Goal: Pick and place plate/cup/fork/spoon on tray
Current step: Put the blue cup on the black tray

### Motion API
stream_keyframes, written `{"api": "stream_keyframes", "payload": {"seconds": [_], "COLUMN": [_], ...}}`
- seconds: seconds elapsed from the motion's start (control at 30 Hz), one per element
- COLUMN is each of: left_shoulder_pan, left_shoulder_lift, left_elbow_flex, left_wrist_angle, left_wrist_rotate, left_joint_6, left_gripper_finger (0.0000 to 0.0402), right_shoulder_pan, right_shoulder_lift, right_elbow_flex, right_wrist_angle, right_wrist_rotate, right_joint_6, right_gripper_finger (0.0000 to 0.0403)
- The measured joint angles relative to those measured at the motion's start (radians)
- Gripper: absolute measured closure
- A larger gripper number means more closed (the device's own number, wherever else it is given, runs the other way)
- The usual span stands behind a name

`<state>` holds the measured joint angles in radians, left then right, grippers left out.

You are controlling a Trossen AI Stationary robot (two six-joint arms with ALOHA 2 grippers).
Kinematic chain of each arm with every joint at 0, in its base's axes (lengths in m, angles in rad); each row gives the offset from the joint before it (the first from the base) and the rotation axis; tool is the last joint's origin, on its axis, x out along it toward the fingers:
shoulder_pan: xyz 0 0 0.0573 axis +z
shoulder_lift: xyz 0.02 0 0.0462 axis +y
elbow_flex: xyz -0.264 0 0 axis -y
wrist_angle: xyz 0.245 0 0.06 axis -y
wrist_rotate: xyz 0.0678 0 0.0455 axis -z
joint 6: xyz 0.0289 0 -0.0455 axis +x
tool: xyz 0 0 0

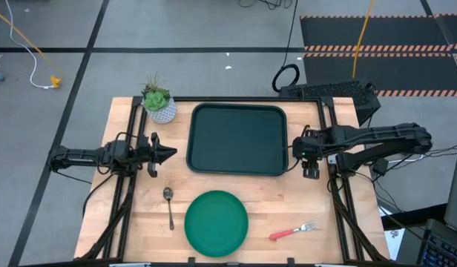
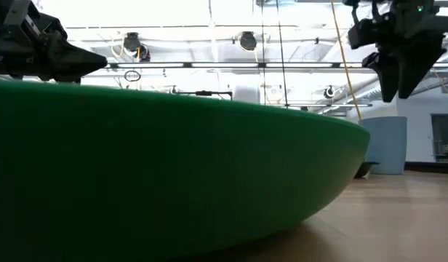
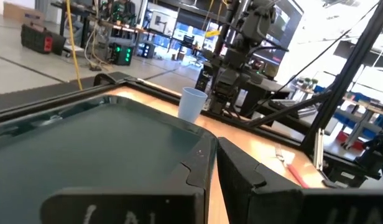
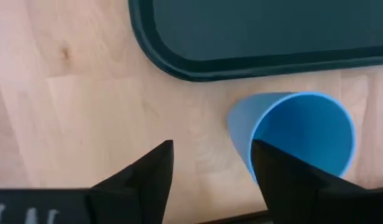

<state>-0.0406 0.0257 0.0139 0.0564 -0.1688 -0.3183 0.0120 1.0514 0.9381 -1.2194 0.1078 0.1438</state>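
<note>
The dark tray lies at the middle of the table's back edge. The green plate lies near the front edge, with the silver spoon to its left and the red-handled fork to its right. The light-blue cup stands upright on the table just off the tray's right rim; it also shows in the left wrist view. My right gripper hovers open above the cup, pointing down, and hides it in the high view. My left gripper is shut and empty, left of the tray.
A white patterned pot with a green plant stands at the tray's far left corner. The plate's rim fills the low view's foreground. Bare wood lies between the tray and the plate.
</note>
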Motion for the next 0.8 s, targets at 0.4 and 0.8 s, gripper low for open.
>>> {"api": "stream_keyframes", "payload": {"seconds": [0.4,0.8], "left_shoulder_pan": [0.000,0.000], "left_shoulder_lift": [0.000,0.000], "left_elbow_flex": [0.000,0.000], "left_wrist_angle": [-0.004,0.052], "left_wrist_rotate": [0.001,0.002], "left_joint_6": [0.003,0.199], "left_gripper_finger": [0.0371,0.0371], "right_shoulder_pan": [-0.070,-0.110], "right_shoulder_lift": [0.071,0.152], "right_elbow_flex": [-0.041,-0.041], "right_wrist_angle": [0.038,0.041], "right_wrist_rotate": [0.076,0.073], "right_joint_6": [-0.031,-0.034], "right_gripper_finger": [0.0189,0.0222]}}
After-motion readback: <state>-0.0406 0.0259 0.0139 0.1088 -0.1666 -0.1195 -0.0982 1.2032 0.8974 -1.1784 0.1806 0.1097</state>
